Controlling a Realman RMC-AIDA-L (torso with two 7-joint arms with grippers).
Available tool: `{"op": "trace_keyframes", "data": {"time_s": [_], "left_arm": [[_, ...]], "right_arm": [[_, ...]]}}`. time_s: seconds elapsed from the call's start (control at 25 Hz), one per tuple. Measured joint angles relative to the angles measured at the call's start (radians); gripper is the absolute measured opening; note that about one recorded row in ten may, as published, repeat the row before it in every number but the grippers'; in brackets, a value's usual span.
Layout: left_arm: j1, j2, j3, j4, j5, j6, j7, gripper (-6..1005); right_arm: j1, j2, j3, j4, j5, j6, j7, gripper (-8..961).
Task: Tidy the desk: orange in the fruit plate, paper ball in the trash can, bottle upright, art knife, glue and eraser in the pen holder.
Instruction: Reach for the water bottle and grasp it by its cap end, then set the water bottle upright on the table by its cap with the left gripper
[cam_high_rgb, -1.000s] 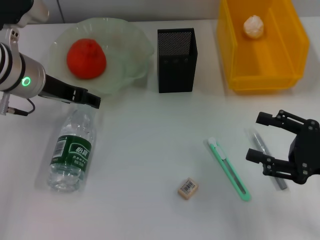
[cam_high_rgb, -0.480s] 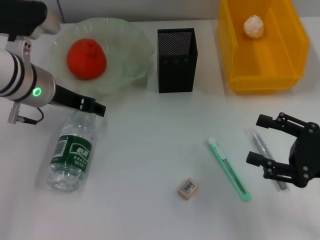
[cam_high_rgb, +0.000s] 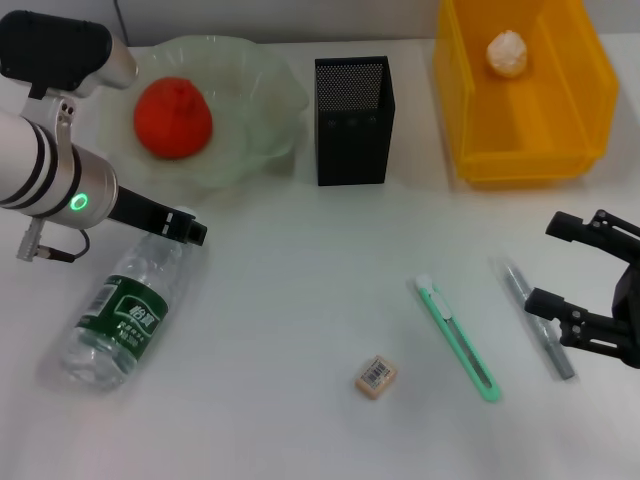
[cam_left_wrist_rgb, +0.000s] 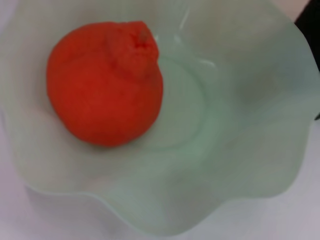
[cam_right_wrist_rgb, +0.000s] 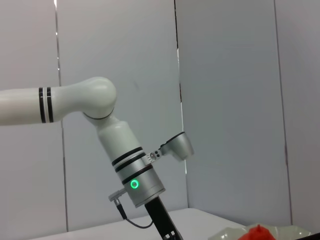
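My orange (cam_high_rgb: 172, 116) is bright red-orange, in a pale green plate (cam_high_rgb: 262, 100). The holder (cam_high_rgb: 353, 120) at 12 o'clock is black mesh. The bin (cam_high_rgb: 530, 120) at 1 o'clock is yellow, with a white paper ball (cam_high_rgb: 507, 52). The clear bottle (cam_high_rgb: 112, 318) has a green label. The knife (cam_high_rgb: 457, 338) is mint green, the glue (cam_high_rgb: 537, 318) grey, the eraser (cam_high_rgb: 376, 377) tan. My arm (cam_high_rgb: 45, 175) is white with black bands and a green light.

robot lab, white table (cam_high_rgb: 300, 300), plain grey panel wall (cam_right_wrist_rgb: 225, 100)

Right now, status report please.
Left hand at bottle neck, bottle lying flat. Right hand open above glue. Orange plated.
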Motion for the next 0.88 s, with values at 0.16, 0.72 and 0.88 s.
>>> {"op": "trace_keyframes", "data": {"time_s": [0.16, 0.72, 0.88], "left_arm": [[0.058, 0.002, 0.016, 0.130, -0.024, 0.036, 0.042, 449], [0.272, 0.008, -0.320, 0.212, -0.648, 0.239, 0.566, 465], [0.269, 0.011, -0.492, -0.008, -0.852, 0.373, 0.846, 471]], "right_arm": [[-0.002, 0.000, 0.005, 0.000, 0.000, -0.003, 0.001, 801], [0.015, 0.007, 0.068, 0.003, 0.008, -0.078, 0.056, 800], [0.031, 0.009, 0.098, 0.006, 0.009, -0.104, 0.077, 800]]}}
